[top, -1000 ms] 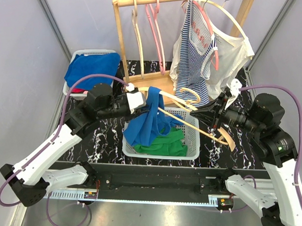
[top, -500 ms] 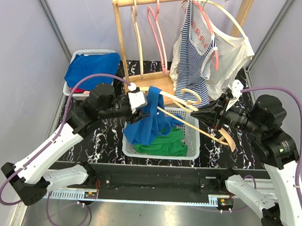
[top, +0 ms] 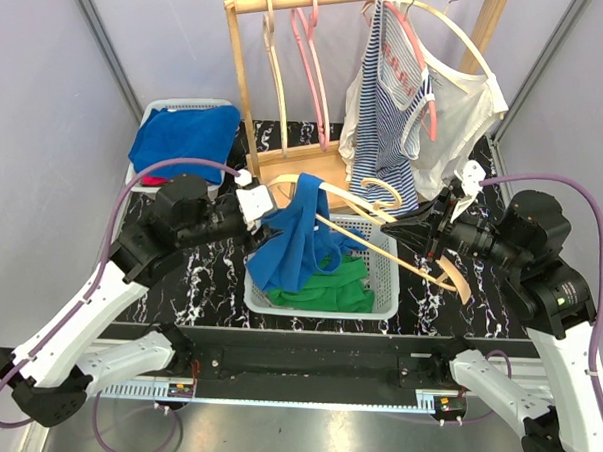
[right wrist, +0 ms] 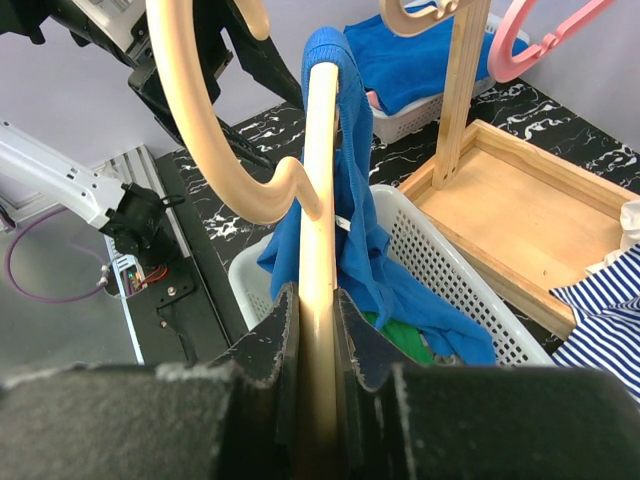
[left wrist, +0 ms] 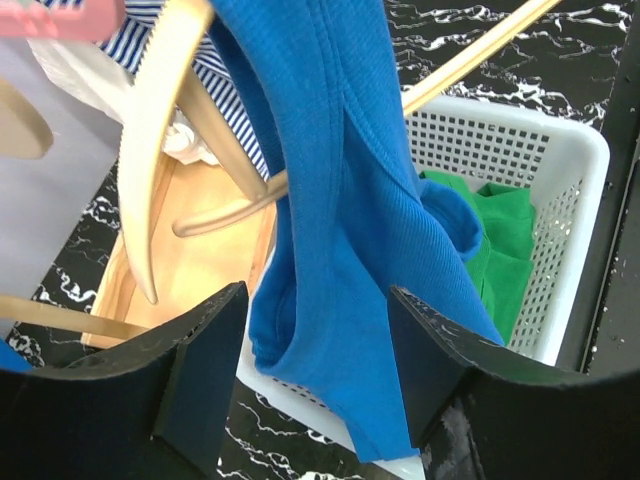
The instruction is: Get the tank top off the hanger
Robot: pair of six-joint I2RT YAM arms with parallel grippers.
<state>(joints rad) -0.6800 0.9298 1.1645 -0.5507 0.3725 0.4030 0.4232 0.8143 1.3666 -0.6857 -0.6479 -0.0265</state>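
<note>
The blue tank top hangs over one arm of a wooden hanger, and its lower end trails into the white basket. My right gripper is shut on the hanger's bar, which sits tight between the pads of that gripper. The top drapes over the bar's far end. My left gripper stands open just left of the cloth. In the left wrist view the tank top hangs ahead between the spread jaws of the gripper, with a gap on each side.
Green cloth lies in the basket under the top. Behind stands a wooden rack with pink hangers, a striped top and a cream top. A second basket with blue cloth sits at back left.
My left gripper has opened, let go of the blue tank top and drawn back to the left. The right gripper and the hanger have hardly moved.
</note>
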